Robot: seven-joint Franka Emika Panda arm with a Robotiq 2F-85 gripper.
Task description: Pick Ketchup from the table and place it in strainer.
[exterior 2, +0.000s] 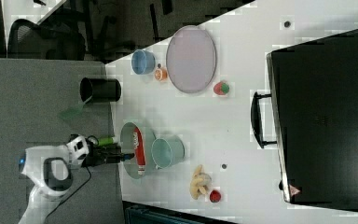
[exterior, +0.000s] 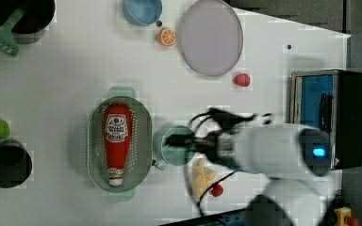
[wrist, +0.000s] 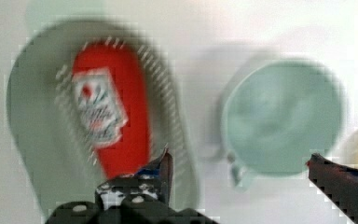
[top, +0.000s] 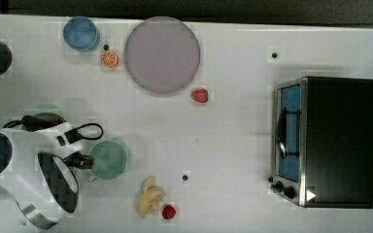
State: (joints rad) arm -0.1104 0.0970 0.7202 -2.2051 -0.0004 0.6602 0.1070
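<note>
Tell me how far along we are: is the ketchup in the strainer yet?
Done: the ketchup bottle lies flat inside the strainer. In hand: nothing; the gripper is open and empty, over the green mug beside the strainer. Left: just pulling the arm away.

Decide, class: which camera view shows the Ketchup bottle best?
The left view: the Ketchup lies whole, label up, in the strainer. The wrist view shows it blurred, partly behind a finger; the right view shows it edge-on.
</note>
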